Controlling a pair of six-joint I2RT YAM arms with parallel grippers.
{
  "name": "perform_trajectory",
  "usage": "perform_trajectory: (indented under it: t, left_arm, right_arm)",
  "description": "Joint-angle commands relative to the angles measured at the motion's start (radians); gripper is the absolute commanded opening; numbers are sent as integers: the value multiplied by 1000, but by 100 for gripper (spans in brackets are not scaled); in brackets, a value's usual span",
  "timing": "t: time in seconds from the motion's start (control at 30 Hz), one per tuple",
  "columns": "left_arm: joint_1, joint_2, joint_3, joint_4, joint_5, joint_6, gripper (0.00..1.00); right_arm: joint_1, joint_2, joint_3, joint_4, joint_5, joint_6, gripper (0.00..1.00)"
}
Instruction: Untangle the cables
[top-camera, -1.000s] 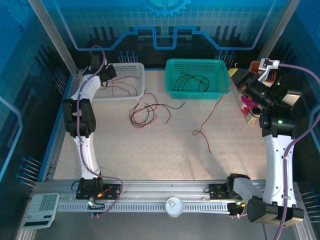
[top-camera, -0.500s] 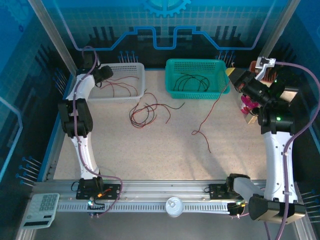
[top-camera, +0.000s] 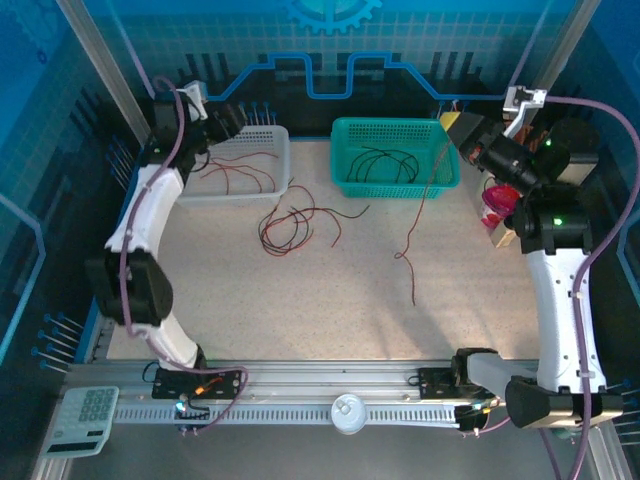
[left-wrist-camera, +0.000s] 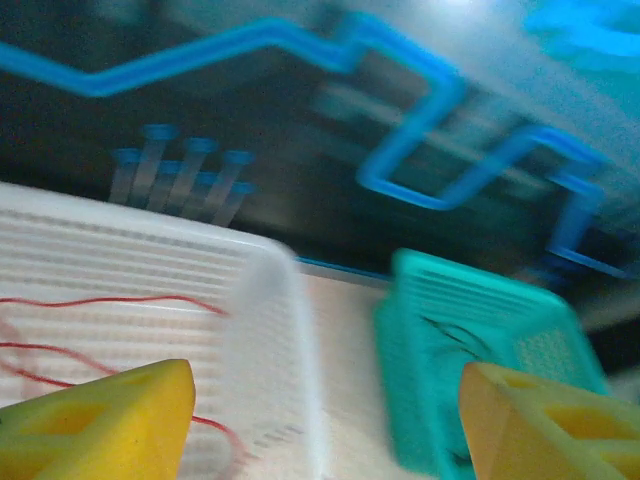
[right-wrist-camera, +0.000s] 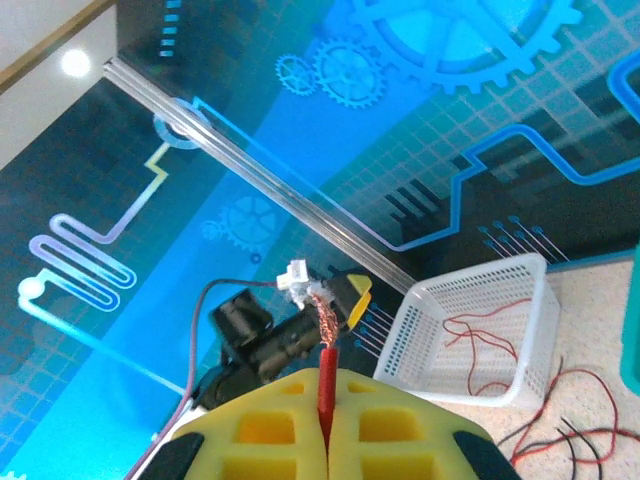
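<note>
Our left jaws stand wide apart and hold nothing. They hang above the white basket, where a few red cables lie. Our right jaws are pressed together on the end of one red cable, with bare copper strands poking out past the pads. It hangs down past the right end of the green basket and trails onto the counter. Black cables lie in the green basket. A tangle of red and black cables sits on the counter near both baskets — just in front of the gap between them.
</note>
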Motion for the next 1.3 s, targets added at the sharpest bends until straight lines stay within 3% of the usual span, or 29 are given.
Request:
perform_trajectory:
  t: [0.0, 0.13, 0.27, 0.4, 0.6, 0.9, 1.07, 1.27]
  left_arm:
    - [-80, -152, -170, 185, 176, -19, 74]
    - [-210, -293, -372, 344, 243, -10, 76]
    - [-360, -372, -492, 414, 243, 41, 80]
    - [-491, -391, -533, 408, 247, 108, 83]
    - [-613, -380, -528, 401, 246, 163, 83]
    - [-637, -354, -498, 394, 242, 174, 78]
    - [-637, -363, -542, 421, 230, 159, 61]
    - [-637, -316, -543, 498, 245, 101, 56]
  right_arm:
    - [34, 32, 72, 32, 29, -12, 0]
    - [85, 78, 132, 43, 50, -10, 0]
    - [157, 124, 193, 41, 71, -16, 0]
    - [222, 158, 243, 33, 96, -27, 0]
    - [316, 206, 318, 11, 138, -43, 0]
    - [440, 270, 394, -19, 185, -87, 0]
    - [450, 271, 398, -29, 195, -97, 0]
    - [449, 264, 378, -16, 196, -91, 0]
